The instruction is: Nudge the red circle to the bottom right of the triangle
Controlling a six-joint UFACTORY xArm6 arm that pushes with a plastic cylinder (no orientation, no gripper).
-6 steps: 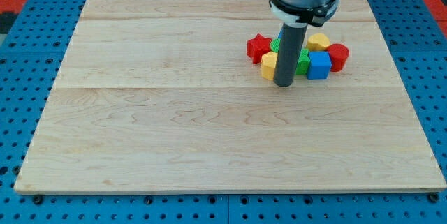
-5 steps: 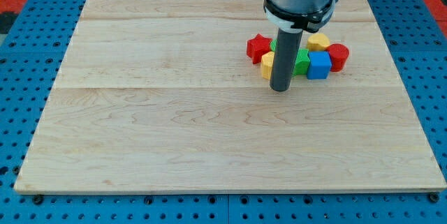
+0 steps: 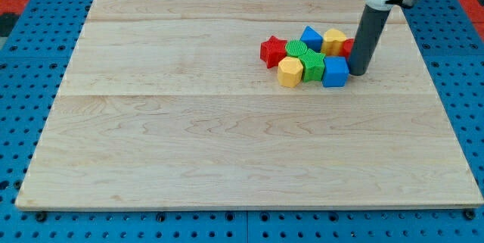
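Note:
A tight cluster of blocks lies at the board's upper right. The blue triangle [image 3: 311, 37] is at the cluster's top. The red circle [image 3: 345, 48] is to its right and slightly lower, mostly hidden behind my rod, with only a sliver showing. My tip [image 3: 358, 73] rests on the board at the cluster's right edge, right beside the blue cube [image 3: 335, 71] and against the red circle.
Also in the cluster are a red star [image 3: 271, 51] at the left, a yellow hexagon [image 3: 289, 71], two green blocks [image 3: 312, 66], [image 3: 296, 48], and a yellow block [image 3: 333, 41] right of the triangle. The wooden board [image 3: 189, 144] sits on a blue pegboard.
My tip has moved from the cluster's lower left to its right side. The cluster has shifted slightly left. The red circle now sits behind the rod, and the blue triangle is uncovered.

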